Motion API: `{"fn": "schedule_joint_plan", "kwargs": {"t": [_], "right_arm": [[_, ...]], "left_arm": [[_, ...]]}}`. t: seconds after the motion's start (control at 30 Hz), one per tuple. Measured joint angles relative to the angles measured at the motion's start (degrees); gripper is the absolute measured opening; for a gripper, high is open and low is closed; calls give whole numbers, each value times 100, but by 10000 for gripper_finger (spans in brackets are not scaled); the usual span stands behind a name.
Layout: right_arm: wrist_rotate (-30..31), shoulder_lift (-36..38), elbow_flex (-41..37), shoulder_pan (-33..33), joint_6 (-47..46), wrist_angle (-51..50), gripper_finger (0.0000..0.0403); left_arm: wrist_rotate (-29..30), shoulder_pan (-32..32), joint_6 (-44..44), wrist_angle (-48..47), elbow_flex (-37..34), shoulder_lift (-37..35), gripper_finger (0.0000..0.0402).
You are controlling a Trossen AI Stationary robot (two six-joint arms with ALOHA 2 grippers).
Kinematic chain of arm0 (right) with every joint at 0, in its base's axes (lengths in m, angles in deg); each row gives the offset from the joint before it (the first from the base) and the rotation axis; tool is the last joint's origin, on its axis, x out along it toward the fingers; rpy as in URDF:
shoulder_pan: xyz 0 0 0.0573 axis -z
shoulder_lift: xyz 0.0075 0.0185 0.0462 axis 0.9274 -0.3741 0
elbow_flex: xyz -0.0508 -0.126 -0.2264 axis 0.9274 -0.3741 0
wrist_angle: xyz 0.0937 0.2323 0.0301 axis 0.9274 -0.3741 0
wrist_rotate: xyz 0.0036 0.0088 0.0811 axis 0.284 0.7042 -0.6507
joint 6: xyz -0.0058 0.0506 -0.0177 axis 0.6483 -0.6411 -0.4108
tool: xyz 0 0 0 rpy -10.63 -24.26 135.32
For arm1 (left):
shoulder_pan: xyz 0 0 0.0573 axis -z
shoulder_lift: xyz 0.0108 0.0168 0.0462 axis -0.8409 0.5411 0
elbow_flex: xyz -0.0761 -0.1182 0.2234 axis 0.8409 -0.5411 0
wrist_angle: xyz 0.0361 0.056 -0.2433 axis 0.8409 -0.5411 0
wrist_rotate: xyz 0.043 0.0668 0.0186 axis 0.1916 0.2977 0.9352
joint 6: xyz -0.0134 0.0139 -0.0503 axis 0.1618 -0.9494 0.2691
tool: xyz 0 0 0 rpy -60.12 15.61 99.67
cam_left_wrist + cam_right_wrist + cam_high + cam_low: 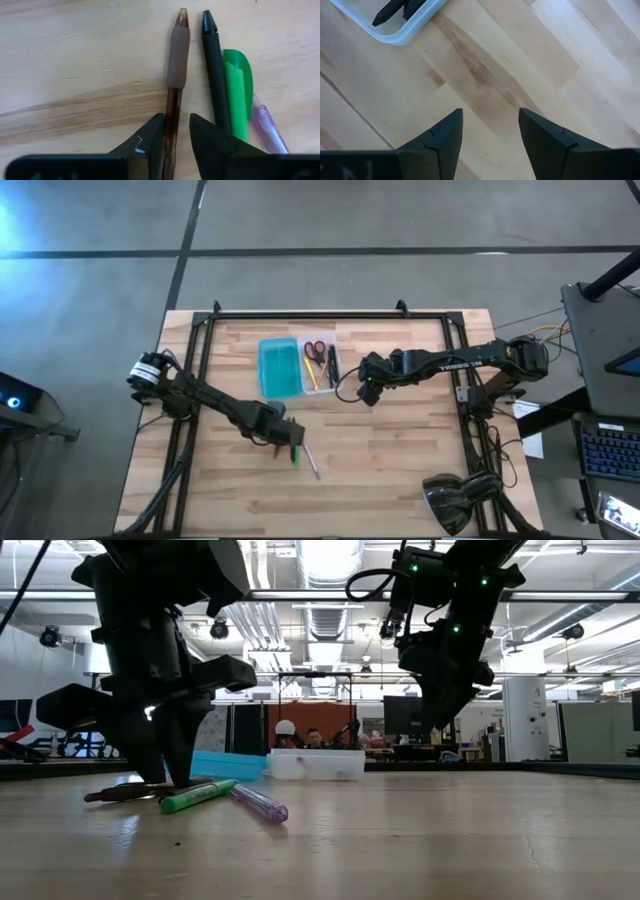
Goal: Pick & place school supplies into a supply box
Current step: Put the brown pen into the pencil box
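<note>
My left gripper [288, 442] is down at the table near its middle, closing around a brown translucent pen [177, 55]. Beside that pen lie a black pen [215, 75], a green marker [237, 90] and a pale purple pen [267, 130], all flat on the wood. The supply box sits farther back, with its teal lid half [275, 367] to the left and its clear tray half [320, 366] to the right. The tray holds red-handled scissors [316, 349] and dark pens. My right gripper [368, 393] is open and hovers over bare wood, just right of the tray. My left gripper has the brown pen between its two fingers but does not pinch it yet; they are at the barrel [172, 107], just behind the rubber grip. The fingers come from above, pointing down, and stand across the pen. The pen [125, 793] lies flat on the table.
A black frame rail [300, 317] runs around the table's far and side edges. A dark lamp-like object [460, 500] stands at the near right corner. The tray's corner [395, 32] is close to my right gripper. People sit in the room behind the table [315, 738].
</note>
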Motion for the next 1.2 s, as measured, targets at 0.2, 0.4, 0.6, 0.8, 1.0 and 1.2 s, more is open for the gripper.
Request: {"fn": "schedule_joint_plan", "kwargs": {"t": [0.2,0.4,0.6,0.8,1.0,1.2], "right_arm": [[1,0,-17,0,19,-4,182],[0,0,-22,0,59,-11,182],[52,153,-26,-2,60,-7,172],[381,701,-46,4,-11,0,155],[612,1358,-132,102,-262,-2,148],[650,1847,-378,258,-596,1,148]], "left_arm": [[-44,-123,-155,-271,2,272,35],[-41,-143,-197,-483,-8,397,10],[7,-161,-103,-436,147,1,10],[677,-178,52,-460,467,-612,8],[1554,-535,25,458,600,-986,8],[1526,-1591,-895,1924,559,-787,8]]}}
